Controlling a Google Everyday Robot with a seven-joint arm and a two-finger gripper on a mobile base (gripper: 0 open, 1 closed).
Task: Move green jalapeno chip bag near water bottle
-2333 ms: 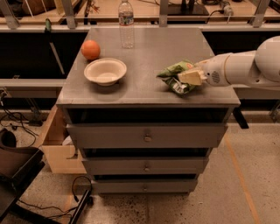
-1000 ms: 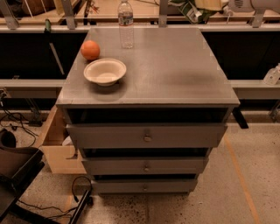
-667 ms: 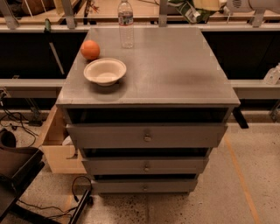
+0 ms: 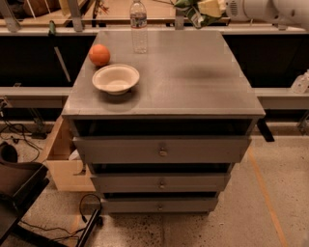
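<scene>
The gripper [image 4: 212, 7] hangs at the top right of the view, above the back right corner of the grey cabinet [image 4: 193, 87]. Its jaws are closed on the green chip bag [image 4: 192, 10], which is lifted clear of the top. The water bottle [image 4: 138, 26] stands upright at the back edge, well left of the bag. An orange [image 4: 99, 54] and a white bowl [image 4: 116, 78] sit just beside each other near the left edge.

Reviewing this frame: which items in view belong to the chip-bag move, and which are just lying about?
Part of the job:
- green jalapeno chip bag, held aloft at the top edge of the view
- gripper, top right, gripping the bag

Just lying about:
- water bottle, upright at the back of the cabinet
- orange
- bowl
- cardboard box, left of the cabinet
</scene>
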